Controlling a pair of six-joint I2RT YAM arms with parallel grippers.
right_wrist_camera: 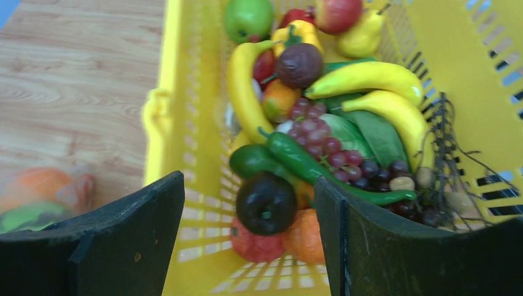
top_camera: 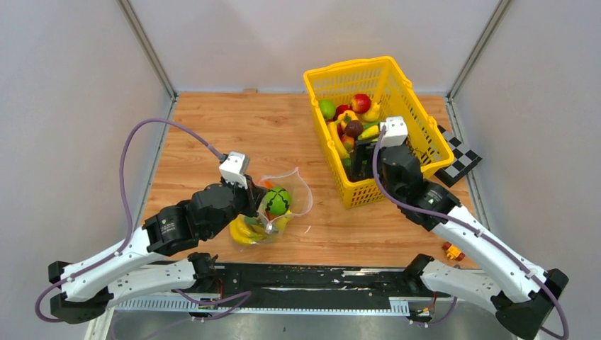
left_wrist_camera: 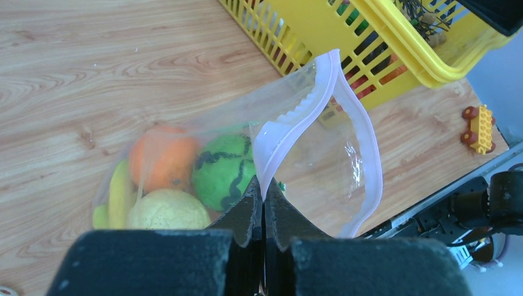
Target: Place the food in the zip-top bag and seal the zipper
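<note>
We see a wooden table (top_camera: 212,127) with grey walls (top_camera: 71,106) around it. The left gripper (left_wrist_camera: 264,191) pinches the edge of the zip-top bag (left_wrist_camera: 321,160), which lies on the wood with food (left_wrist_camera: 163,157) inside. The right gripper (right_wrist_camera: 247,182) hangs over the yellow basket (right_wrist_camera: 161,123), fingers wide apart.

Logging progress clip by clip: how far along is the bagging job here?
Partly done. An orange, a green striped ball and other pieces already sit in the zip-top bag. The left gripper has its jaws shut on the bag's rim, mouth open; the right gripper, jaws open, is over the yellow basket, where much food is left. The zipper is unsealed.
</note>
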